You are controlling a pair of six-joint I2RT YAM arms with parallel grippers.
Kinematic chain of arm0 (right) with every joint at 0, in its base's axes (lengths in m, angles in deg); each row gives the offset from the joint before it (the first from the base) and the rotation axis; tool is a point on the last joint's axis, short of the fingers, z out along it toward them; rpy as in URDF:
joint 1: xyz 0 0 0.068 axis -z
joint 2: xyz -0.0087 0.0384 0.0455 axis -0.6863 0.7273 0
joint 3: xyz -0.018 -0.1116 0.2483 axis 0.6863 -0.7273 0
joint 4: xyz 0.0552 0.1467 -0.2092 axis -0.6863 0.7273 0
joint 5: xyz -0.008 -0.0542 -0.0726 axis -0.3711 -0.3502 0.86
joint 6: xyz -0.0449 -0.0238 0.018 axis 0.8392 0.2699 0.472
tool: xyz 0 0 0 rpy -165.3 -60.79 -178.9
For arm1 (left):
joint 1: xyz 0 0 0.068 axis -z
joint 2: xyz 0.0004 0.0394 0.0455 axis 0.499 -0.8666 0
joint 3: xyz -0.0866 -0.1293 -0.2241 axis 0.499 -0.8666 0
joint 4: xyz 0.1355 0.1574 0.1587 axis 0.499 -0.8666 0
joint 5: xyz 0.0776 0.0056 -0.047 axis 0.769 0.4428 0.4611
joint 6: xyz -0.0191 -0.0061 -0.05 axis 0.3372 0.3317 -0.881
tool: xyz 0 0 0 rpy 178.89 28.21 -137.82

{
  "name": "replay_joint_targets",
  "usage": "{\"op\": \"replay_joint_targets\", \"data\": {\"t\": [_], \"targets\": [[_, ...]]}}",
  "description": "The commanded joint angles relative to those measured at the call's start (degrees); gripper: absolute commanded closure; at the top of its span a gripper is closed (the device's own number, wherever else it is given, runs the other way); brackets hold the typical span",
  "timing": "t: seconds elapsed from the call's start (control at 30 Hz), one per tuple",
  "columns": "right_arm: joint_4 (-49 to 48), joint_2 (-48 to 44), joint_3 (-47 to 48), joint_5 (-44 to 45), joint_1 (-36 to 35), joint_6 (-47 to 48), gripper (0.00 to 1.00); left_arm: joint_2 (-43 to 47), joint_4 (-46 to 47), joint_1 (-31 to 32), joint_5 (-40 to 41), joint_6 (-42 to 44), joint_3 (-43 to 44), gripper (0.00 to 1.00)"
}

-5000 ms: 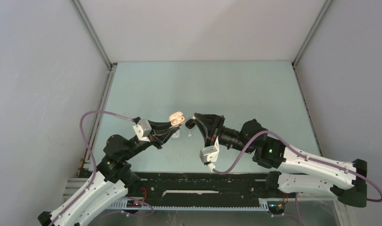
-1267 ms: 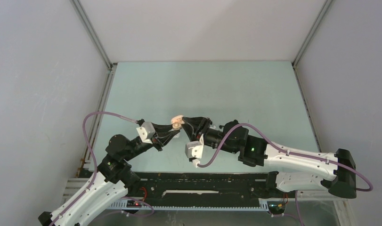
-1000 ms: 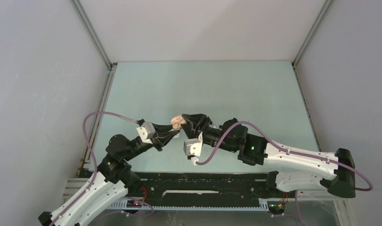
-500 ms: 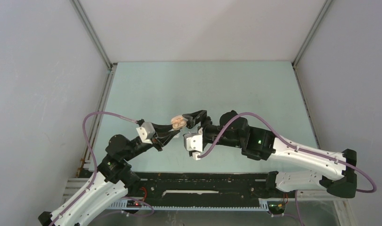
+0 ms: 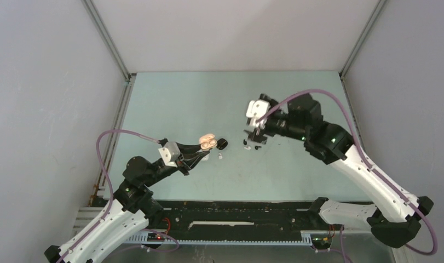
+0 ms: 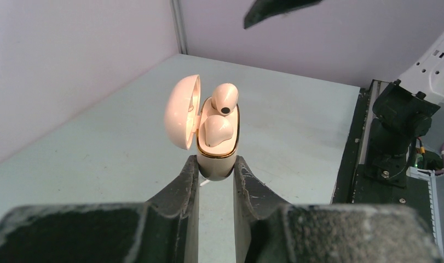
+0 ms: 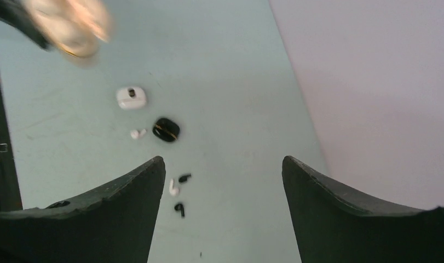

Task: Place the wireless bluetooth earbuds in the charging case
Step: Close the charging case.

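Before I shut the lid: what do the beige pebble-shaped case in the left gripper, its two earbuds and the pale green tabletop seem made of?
Beige pebble-shaped case: probably glossy moulded plastic, given its smooth sheen; a thin gold-coloured band, maybe metallic trim, rims the opening. Two beige earbuds: the same smooth plastic look. Pale green tabletop: matt with faint scuffs; laminate or mat, unclear.

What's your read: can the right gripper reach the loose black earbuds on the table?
Probably yes. The right gripper hovers open and empty over the black earbuds, and nothing visible lies between them.
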Motion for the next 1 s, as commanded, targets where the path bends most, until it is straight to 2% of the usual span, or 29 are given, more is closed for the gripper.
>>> {"op": "replay_joint_targets", "data": {"t": [0.0,0.1,0.23,0.43,0.5,0.57,0.77,0.83,0.97], "targets": [[7.31,-0.51,3.53,-7.89,13.26,-10.19,0.18,-0.46,2.53,0.14,-1.49,0.48,-0.35,1.00],[12.96,0.67,4.65,-16.70,22.37,-13.30,0.16,-1.11,2.81,0.19,-2.22,0.39,-0.32,1.00],[19.42,1.57,3.89,-26.14,30.23,-13.56,0.14,-1.98,3.19,0.18,-3.03,0.36,-0.60,1.00],[26.04,5.80,3.86,-40.96,36.26,-11.47,0.13,-4.64,3.52,0.20,-4.92,0.38,-0.22,1.00],[26.19,6.76,3.52,-44.03,35.91,-10.25,0.13,-5.74,3.82,0.20,-5.94,-0.37,0.04,1.00],[22.28,6.96,1.82,-45.24,34.72,-12.28,0.13,-6.58,4.20,0.20,-6.90,-1.54,0.07,1.00],[-1.26,4.35,-6.59,-44.64,28.16,-26.90,0.11,-7.73,3.86,0.28,-7.60,-2.14,-0.04,1.00],[-4.24,5.69,-6.57,-42.80,24.56,-29.00,0.11,-8.42,3.20,0.36,-8.39,-2.22,0.44,1.00],[-6.14,8.49,-6.18,-42.15,21.74,-31.77,0.10,-8.54,2.40,0.39,-8.38,-1.98,0.63,1.00]]}}
